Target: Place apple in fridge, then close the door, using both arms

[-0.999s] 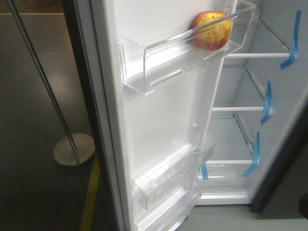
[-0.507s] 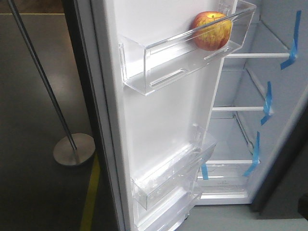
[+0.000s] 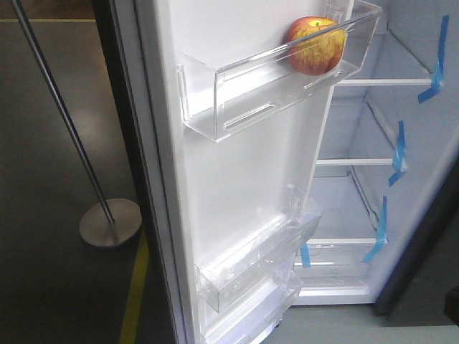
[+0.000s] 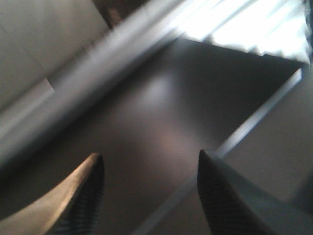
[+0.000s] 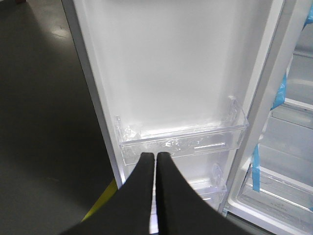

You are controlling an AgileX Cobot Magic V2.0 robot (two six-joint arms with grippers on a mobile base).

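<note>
The apple [image 3: 314,44], red with yellow patches, sits in the upper clear bin [image 3: 272,79] of the open door [image 3: 244,172]. The fridge [image 3: 373,165] stands open on the right, white inside, with white shelves edged in blue tape. Only the dark tip of my right gripper shows in the front view, at the lower right edge. In the left wrist view my left gripper [image 4: 149,164] is open and empty before blurred dark panels. In the right wrist view my right gripper [image 5: 156,155] is shut and empty, pointing at the door's lower clear bin [image 5: 181,139], short of it.
A metal pole on a round base [image 3: 109,222] stands on the dark floor left of the door. A yellow floor line [image 3: 135,287] runs by the door's foot. The fridge's dark outer side [image 3: 423,244] is at the right.
Almost nothing differs in the front view; the view shifts very slightly. The apple stays in the upper door bin.
</note>
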